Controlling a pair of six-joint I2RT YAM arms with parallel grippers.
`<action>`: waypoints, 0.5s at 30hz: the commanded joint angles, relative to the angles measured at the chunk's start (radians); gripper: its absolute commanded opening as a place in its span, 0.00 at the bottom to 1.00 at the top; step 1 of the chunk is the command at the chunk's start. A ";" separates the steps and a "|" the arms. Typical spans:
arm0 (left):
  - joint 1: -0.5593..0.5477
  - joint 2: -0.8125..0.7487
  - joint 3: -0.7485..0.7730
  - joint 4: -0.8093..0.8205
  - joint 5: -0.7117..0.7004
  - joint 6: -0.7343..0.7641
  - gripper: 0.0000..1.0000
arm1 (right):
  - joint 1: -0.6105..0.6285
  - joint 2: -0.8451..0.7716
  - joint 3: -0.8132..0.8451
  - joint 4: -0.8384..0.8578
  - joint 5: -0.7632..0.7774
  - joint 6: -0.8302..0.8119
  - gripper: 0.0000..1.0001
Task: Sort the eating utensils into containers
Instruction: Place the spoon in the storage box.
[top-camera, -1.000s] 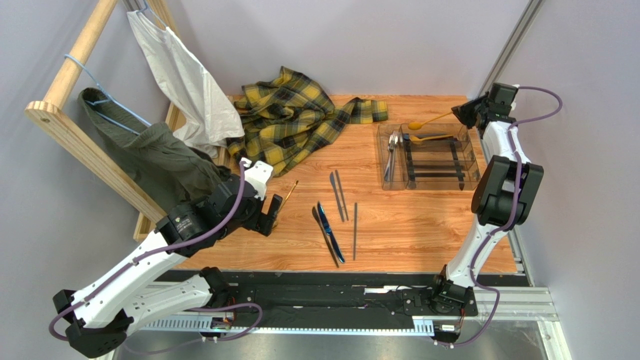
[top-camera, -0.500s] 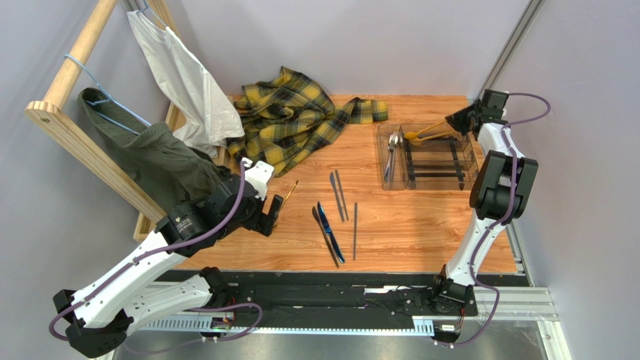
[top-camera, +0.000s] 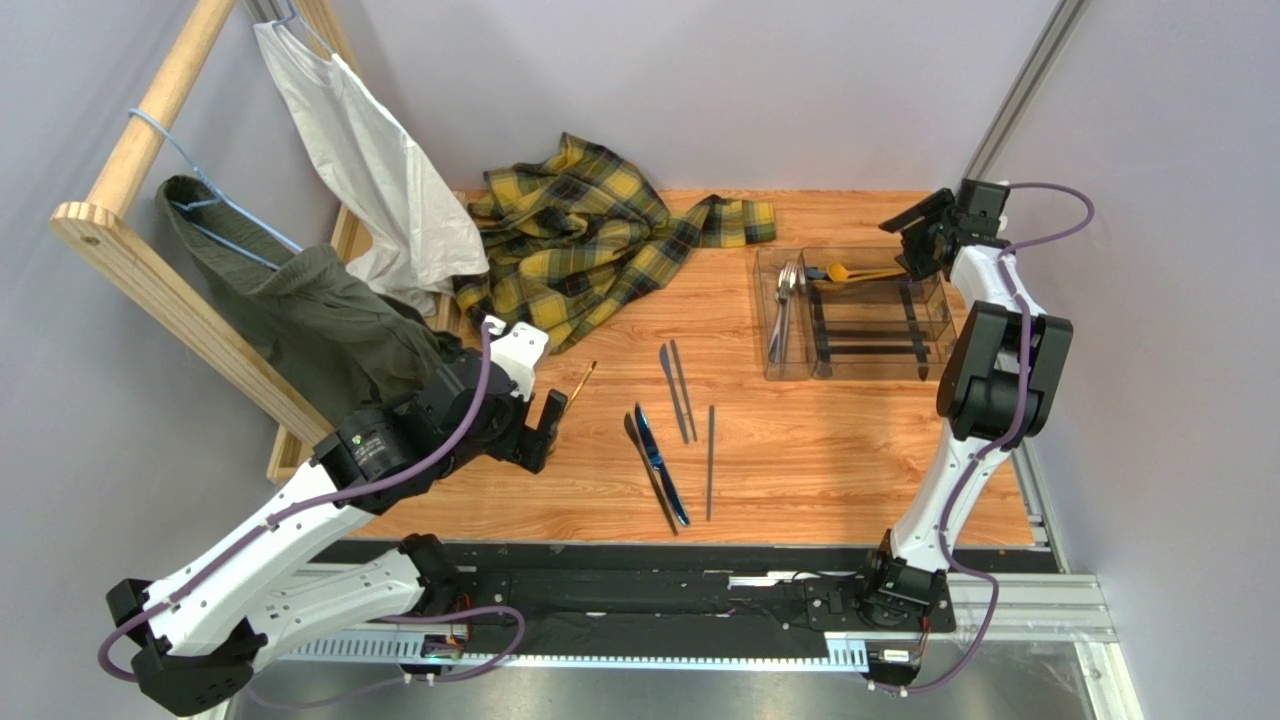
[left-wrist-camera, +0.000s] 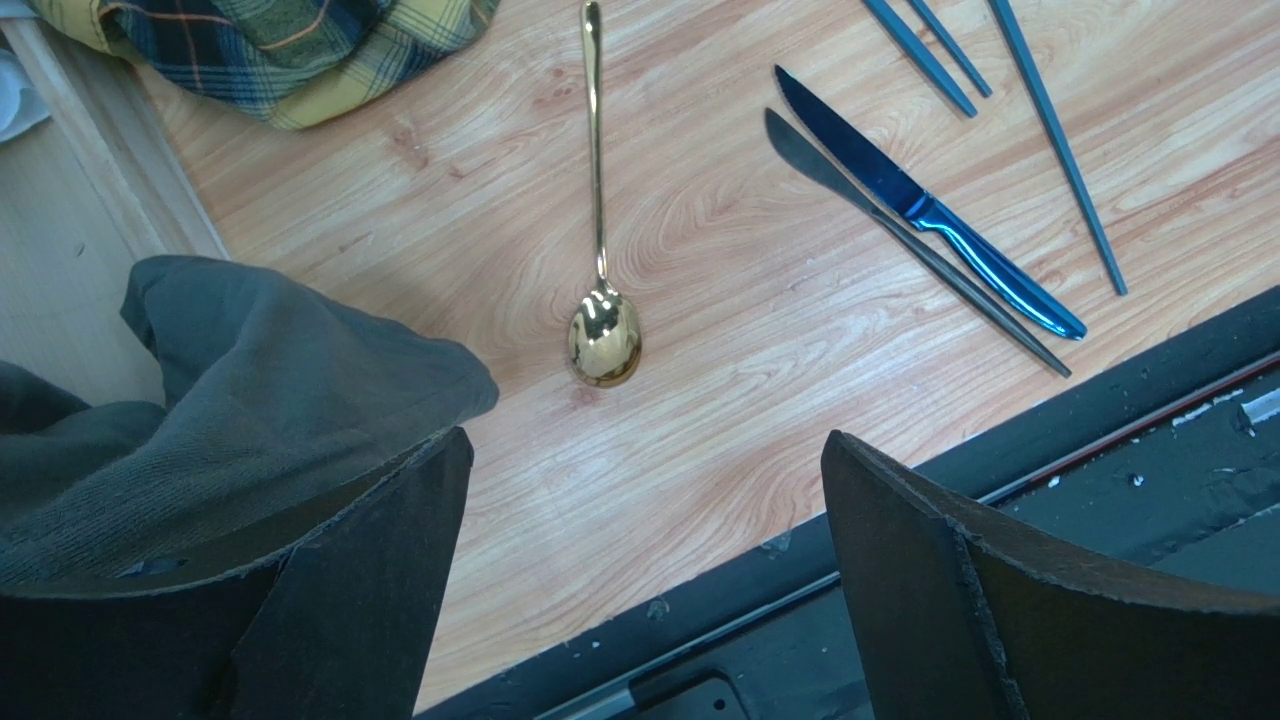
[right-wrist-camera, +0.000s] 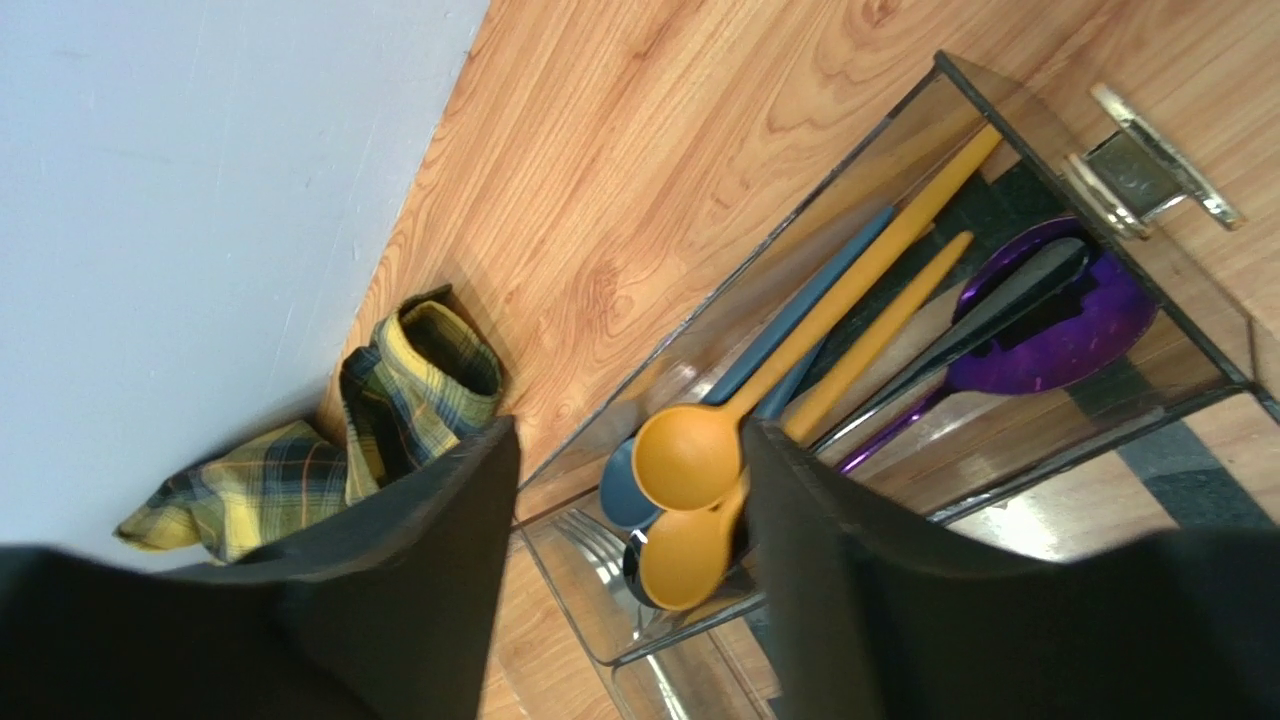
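The clear tray (top-camera: 872, 371) sits at the back right and holds a silver fork (top-camera: 781, 308) and a gold spoon (top-camera: 864, 275). My right gripper (top-camera: 920, 240) hovers open over its far end. From its wrist, two gold spoons (right-wrist-camera: 691, 450) lie in the tray (right-wrist-camera: 962, 78) over a teal spoon (right-wrist-camera: 619, 483), beside purple pieces (right-wrist-camera: 1097, 323); nothing is gripped in the right gripper (right-wrist-camera: 628, 435). My left gripper (left-wrist-camera: 643, 450) is open above bare wood, short of a gold spoon (left-wrist-camera: 601, 323). A blue knife (left-wrist-camera: 932, 225), a dark knife (left-wrist-camera: 902, 240) and grey sticks (left-wrist-camera: 1052, 135) lie to its right.
A plaid cloth (top-camera: 601, 225) is heaped at the back middle. A wooden rack (top-camera: 150, 150) at the left carries a white garment (top-camera: 376, 150) and a grey-green one (top-camera: 301, 315), which hangs by my left gripper. Walls close in behind and right of the tray.
The right gripper came down over the tray with a gold spoon, then opened; the spoon now lies in the tray. The left arm has not moved.
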 joint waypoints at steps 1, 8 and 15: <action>-0.001 0.001 -0.005 0.027 0.012 0.025 0.96 | 0.003 -0.155 -0.040 0.023 0.097 0.005 0.72; -0.001 0.006 -0.003 0.027 0.011 0.025 0.96 | 0.009 -0.330 -0.088 0.071 0.156 0.052 0.85; -0.001 0.011 -0.005 0.024 0.002 0.023 0.96 | 0.053 -0.447 -0.157 0.152 0.044 0.112 0.84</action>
